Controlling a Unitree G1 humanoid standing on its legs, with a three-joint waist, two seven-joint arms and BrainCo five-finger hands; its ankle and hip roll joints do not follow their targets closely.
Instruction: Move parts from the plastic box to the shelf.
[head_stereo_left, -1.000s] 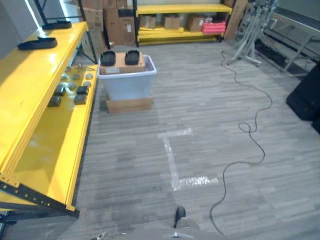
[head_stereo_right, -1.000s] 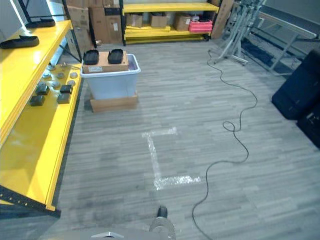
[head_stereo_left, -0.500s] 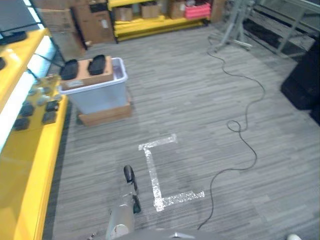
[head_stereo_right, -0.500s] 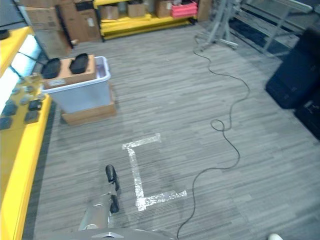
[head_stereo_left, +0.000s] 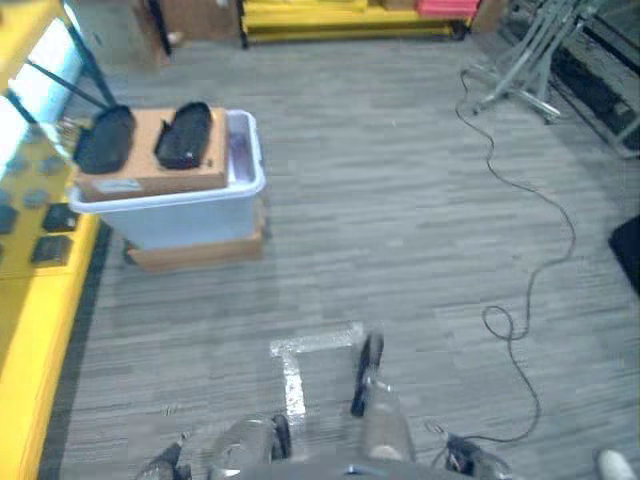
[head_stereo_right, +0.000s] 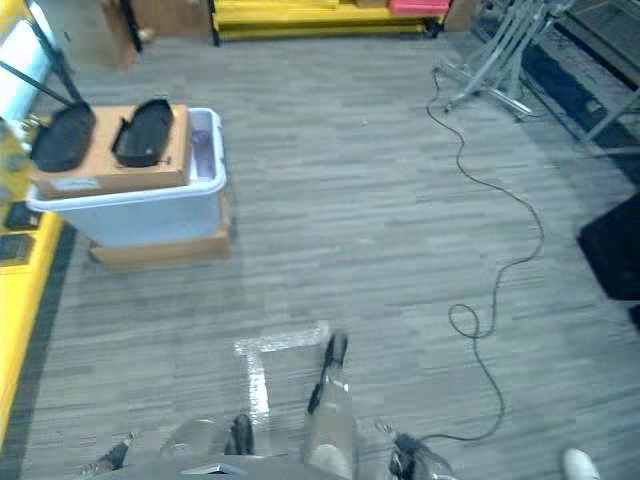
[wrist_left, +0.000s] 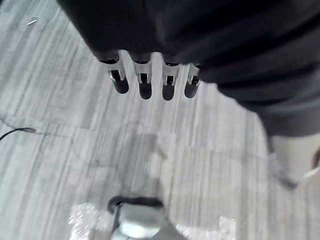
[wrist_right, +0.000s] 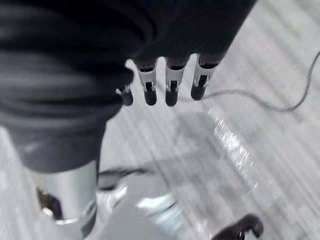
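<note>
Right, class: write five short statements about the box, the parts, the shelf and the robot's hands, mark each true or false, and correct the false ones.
1. Two black parts lie on a cardboard sheet on the box. True.
2. The box stands on the yellow shelf. False: it stands on the floor beside the shelf, on a flat cardboard piece.
3. The left hand holds a part. False: its fingers hang straight over the floor, holding nothing.
4. The right hand holds nothing. True.
5. The shelf holds no parts. False: several small dark parts lie on it.
</note>
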